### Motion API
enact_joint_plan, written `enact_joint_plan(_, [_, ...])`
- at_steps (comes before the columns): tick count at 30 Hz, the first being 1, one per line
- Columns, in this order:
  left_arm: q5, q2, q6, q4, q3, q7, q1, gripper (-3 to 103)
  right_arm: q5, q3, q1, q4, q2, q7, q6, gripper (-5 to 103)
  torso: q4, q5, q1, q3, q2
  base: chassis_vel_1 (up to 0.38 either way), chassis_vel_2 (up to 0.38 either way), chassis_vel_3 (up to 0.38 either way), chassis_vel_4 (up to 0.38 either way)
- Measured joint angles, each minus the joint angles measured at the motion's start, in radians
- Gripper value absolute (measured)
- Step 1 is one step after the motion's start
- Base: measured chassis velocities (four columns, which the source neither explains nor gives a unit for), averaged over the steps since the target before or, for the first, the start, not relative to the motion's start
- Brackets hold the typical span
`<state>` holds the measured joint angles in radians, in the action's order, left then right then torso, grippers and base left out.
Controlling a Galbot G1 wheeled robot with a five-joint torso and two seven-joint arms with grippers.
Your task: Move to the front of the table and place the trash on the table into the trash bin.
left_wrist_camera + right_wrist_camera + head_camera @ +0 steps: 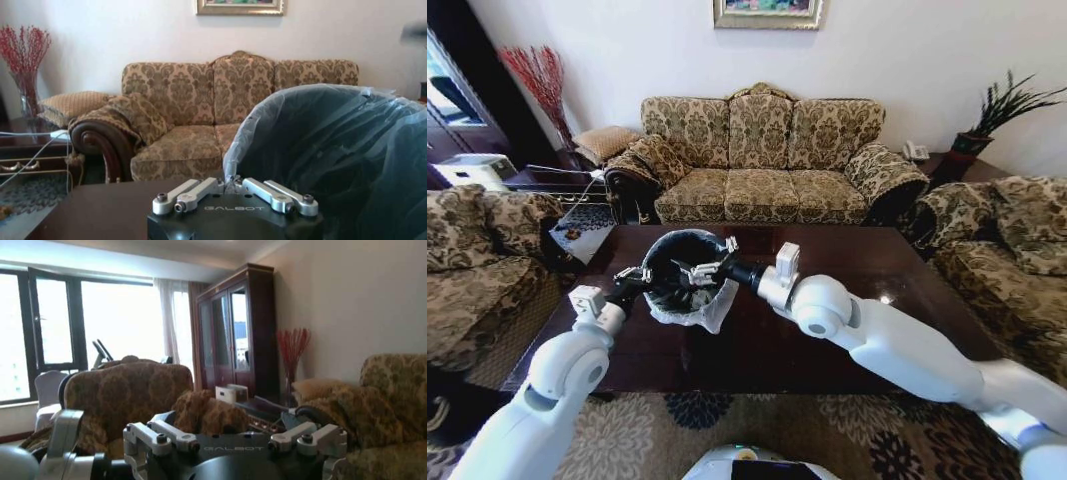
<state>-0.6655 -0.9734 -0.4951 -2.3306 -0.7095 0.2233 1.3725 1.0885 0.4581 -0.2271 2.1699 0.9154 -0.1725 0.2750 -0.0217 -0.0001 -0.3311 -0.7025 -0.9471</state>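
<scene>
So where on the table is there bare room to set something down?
The table is bare to the right of the trash bin, out to its right edge, and along the near edge. It is crowded around the bin: left gripper at its left rim, right gripper over its opening.

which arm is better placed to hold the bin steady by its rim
Left. The left pincer sits at the trash bin on its left rim, apparently closed on the bag edge. The right pincer hangs open over the bin's mouth, not at the rim.
</scene>
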Motion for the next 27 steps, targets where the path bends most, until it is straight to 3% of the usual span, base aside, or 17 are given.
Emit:
enact_joint_plan(4, [0.002, -0.006, 0.000, 0.003, -0.001, 0.000, 0.005, 2, 0.010, -0.087, 0.001, -0.003, -0.012, -0.069, 0.024, 100, -0.0006, -0.0002, 0.000, 0.000, 0.000, 0.000, 0.000, 0.000, 0.000])
enact_joint_plan(7, [0.003, -0.006, 0.000, 0.004, -0.006, 0.000, 0.005, 2, -0.041, -0.239, -0.115, -0.047, -0.091, -0.094, 0.071, 100, -0.0002, 0.0004, 0.000, 0.000, 0.000, 0.000, 0.000, 0.000, 0.000])
enact_joint_plan(10, [0.003, -0.005, 0.000, 0.004, -0.007, 0.000, 0.004, 2, -0.073, -0.299, -0.187, -0.059, -0.125, -0.095, 0.077, 100, 0.0000, 0.0004, 0.000, 0.000, 0.000, 0.000, 0.000, 0.000, 0.000])
enact_joint_plan(11, [0.003, -0.006, -0.001, 0.005, -0.010, 0.000, 0.005, 2, -0.122, -0.352, -0.274, -0.072, -0.165, -0.099, 0.075, 100, 0.0009, 0.0010, 0.000, 0.000, 0.000, 0.000, 0.000, 0.000, 0.000])
enact_joint_plan(12, [0.017, -0.035, 0.002, -0.023, -0.046, 0.006, 0.046, 2, -0.248, -0.395, -0.384, -0.129, -0.185, -0.108, 0.058, 100, 0.0009, 0.0003, 0.000, 0.000, 0.000, 0.000, 0.000, 0.000, 0.000])
enact_joint_plan(14, [0.021, -0.051, 0.003, -0.038, -0.053, 0.022, 0.057, 2, -0.320, -0.414, -0.451, -0.168, -0.174, -0.107, 0.050, 100, -0.0012, 0.0006, 0.000, 0.000, 0.000, 0.000, 0.000, 0.000, 0.000])
enact_joint_plan(21, [0.030, -0.053, 0.006, -0.041, -0.047, 0.028, 0.054, 2, -0.399, -0.482, -0.586, -0.229, -0.147, -0.103, 0.030, 100, 0.0002, -0.0001, 0.000, 0.000, 0.000, 0.000, 0.000, 0.000, 0.000])
enact_joint_plan(27, [0.041, -0.051, 0.014, -0.032, -0.052, 0.027, 0.060, 2, -0.459, -0.575, -0.705, -0.311, -0.097, -0.093, -0.004, 100, -0.0003, 0.0000, 0.000, 0.000, 0.000, -0.042, -0.056, 0.054, 0.059])
